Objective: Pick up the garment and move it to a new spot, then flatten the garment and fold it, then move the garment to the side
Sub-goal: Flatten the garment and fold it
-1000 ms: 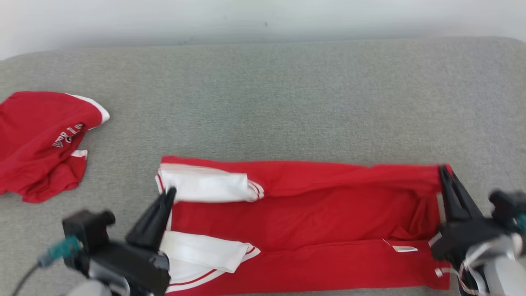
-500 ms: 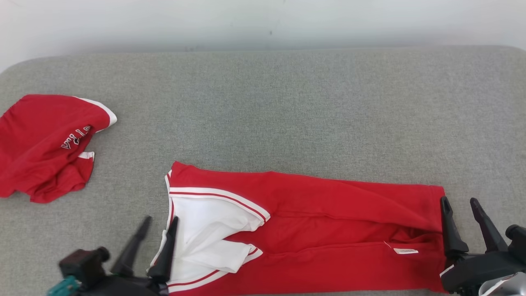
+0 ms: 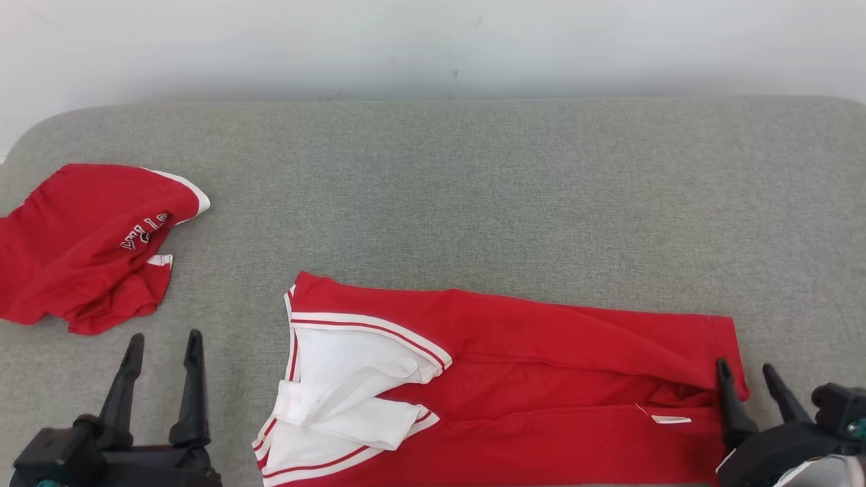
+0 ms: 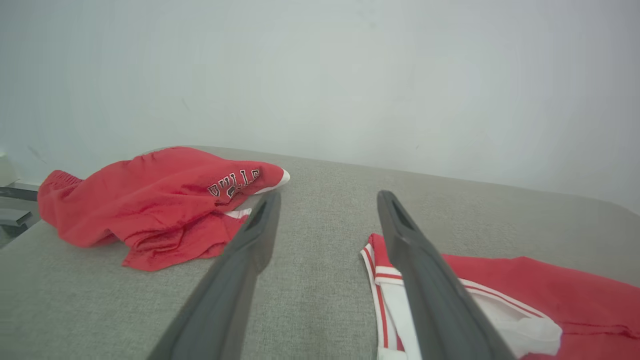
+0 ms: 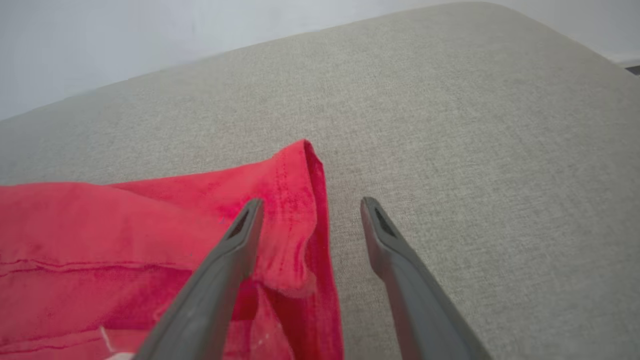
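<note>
The garment (image 3: 541, 379), a red top with white, red-striped sleeves, lies folded lengthwise along the near edge of the grey cushion (image 3: 473, 189). My left gripper (image 3: 166, 338) is open in the air above bare cushion to the left of the garment's sleeve end, apart from it. In the left wrist view that gripper (image 4: 327, 195) has nothing between its fingers, and the garment (image 4: 550, 290) lies to its right. My right gripper (image 3: 744, 365) is open at the garment's right end. In the right wrist view its (image 5: 312, 201) left finger hangs over the garment's red hem (image 5: 150, 225), and the right finger is over cushion.
A second red garment (image 3: 88, 247) with white trim and lettering lies bunched at the cushion's left end, also in the left wrist view (image 4: 150, 200). A pale wall (image 3: 433, 47) runs behind the cushion. Bare cushion stretches behind and right of the folded garment.
Both grippers have opened and let go of the garment, whose far edge now lies folded over. The left gripper has moved left, off the cloth. The head camera has tilted.
</note>
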